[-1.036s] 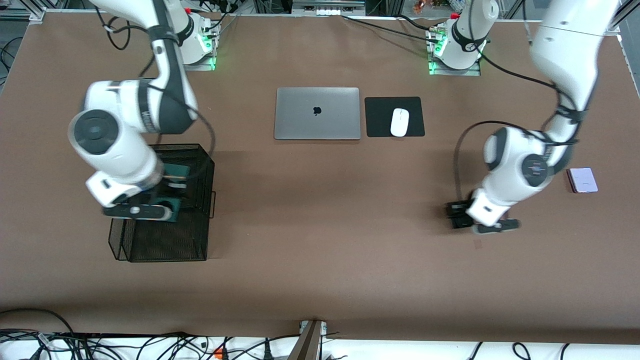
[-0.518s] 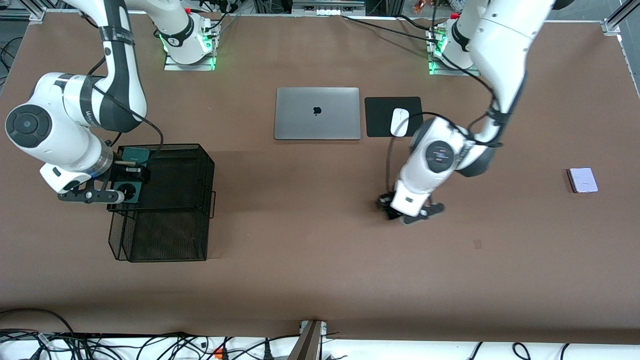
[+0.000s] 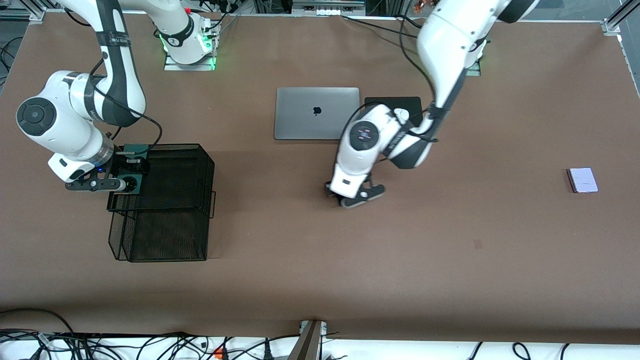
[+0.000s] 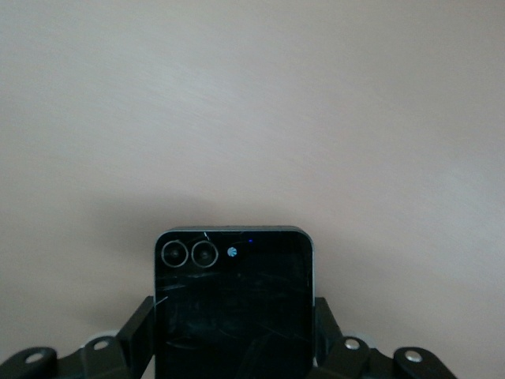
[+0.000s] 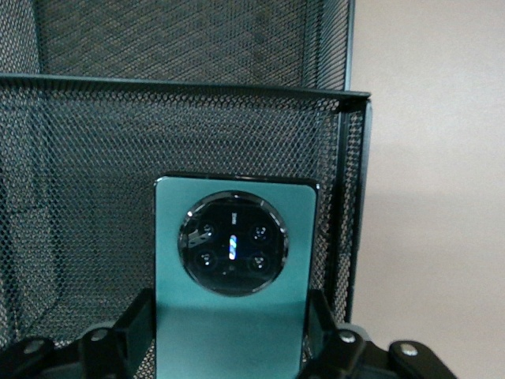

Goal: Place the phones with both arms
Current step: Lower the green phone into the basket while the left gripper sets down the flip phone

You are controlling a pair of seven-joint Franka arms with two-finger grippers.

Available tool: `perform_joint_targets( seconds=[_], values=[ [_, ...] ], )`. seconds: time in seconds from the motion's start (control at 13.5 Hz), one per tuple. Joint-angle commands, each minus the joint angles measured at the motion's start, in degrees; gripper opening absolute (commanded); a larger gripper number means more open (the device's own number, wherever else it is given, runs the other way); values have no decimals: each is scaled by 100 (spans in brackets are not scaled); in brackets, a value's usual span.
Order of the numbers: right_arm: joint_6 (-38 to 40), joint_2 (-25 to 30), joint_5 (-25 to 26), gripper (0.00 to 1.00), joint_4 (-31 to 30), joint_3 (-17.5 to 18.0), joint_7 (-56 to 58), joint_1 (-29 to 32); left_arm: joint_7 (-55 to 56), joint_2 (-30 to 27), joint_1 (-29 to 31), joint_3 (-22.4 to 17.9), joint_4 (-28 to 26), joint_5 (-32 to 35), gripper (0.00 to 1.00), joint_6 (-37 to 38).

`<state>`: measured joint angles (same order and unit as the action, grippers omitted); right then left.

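A broad brown desk carries it all. Sitting shut at the arms' side is a silver laptop, and just beside it a black mouse pad. Down at the right arm's end stands a black mesh basket. Well apart, at the left arm's end, a pale lilac phone lies flat.

Phones, three: one dark green phone, one black phone, one pale lilac phone. Robot arms, two, with grippers, two: right gripper, left gripper. Black mesh basket, one. Silver laptop, one. White mouse, one. Black mouse pad, one. Brown table, one.
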<state>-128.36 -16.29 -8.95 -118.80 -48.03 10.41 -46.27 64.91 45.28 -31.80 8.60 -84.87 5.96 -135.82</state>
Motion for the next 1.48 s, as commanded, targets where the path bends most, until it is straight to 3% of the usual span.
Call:
perform_joint_targets(
  seconds=[0.0,0.22,0.37,0.74,0.89,1.18,1.26,1.41],
  values=[
    [-110,197,60,0,-161,-22,424,-49,-22,613,-422,-288,1006,230,0,196],
    [-286,92,42,0,-161,-14,479,-49,-58,1156,-887,-368,1751,739,0,205],
    [-400,4,33,0,-161,-5,479,-49,-58,1535,-1256,-639,2297,811,0,353],
    [-409,-76,-89,5,-161,-5,461,-5,-75,1668,-1636,-764,2458,819,0,416],
    [-401,-155,-397,26,-161,-5,479,-13,-163,1730,-1680,-825,2484,828,0,407],
    [-401,-199,-424,92,-99,13,453,-13,-225,1791,-1742,-948,2493,820,0,320],
    [-392,-190,-424,99,-90,13,435,-13,-207,1783,-1733,-948,2493,820,10,319],
    [-331,-190,-424,100,23,13,418,-22,-172,1774,-1724,-966,2554,811,100,311]
  ],
)
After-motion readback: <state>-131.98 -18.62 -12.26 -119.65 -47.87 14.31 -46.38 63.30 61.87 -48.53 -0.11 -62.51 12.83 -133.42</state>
